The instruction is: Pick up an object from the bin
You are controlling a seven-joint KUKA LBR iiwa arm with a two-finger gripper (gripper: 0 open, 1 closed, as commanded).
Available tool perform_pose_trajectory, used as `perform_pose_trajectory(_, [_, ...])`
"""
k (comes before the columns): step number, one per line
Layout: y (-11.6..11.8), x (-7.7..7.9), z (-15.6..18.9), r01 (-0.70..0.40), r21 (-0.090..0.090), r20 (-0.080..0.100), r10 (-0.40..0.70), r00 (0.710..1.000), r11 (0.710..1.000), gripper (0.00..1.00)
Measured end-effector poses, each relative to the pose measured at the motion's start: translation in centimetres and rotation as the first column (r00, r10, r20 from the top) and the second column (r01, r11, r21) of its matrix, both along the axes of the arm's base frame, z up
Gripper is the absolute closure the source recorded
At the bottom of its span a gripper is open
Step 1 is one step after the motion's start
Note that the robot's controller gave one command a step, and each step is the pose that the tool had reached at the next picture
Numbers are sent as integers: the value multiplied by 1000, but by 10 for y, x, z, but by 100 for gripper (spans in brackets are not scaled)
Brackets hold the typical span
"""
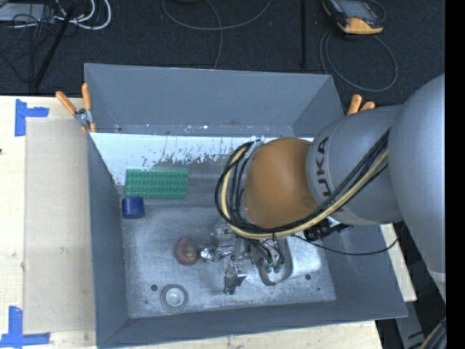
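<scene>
One small round thing [187, 251], dull reddish-brown, sits on the floor of the grey bin [106, 282] in the lower middle of the frame, just left of the gripper [234, 269]. A grey disc [174, 295] lies below it, and a green studded plate [156, 183] and a blue block [133, 207] lie toward the upper left. The arm [378, 166] reaches in from the right with its orange cover [280, 180] above the gripper, which hangs low near the floor; whether it is spread or closed cannot be made out.

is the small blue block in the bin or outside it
In: the blue block sits on the bin's floor, beside the green studded plate.
</scene>
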State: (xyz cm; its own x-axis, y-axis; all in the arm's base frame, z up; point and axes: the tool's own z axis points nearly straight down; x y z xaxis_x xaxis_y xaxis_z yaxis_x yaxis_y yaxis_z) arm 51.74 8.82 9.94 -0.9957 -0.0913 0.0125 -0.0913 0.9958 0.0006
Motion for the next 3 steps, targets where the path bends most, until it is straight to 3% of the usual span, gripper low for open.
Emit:
perform_pose_trajectory(1, [3, 43, -28, -200, 1, 12, 199, 980, 980, 0])
perform_pose_trajectory(2, [3, 45, -25, -196, 2, 18, 196, 981, 981, 100])
perform_pose_trajectory(3, [12, 38, 128, -197, 1, 21, 197, 980, 980, 100])
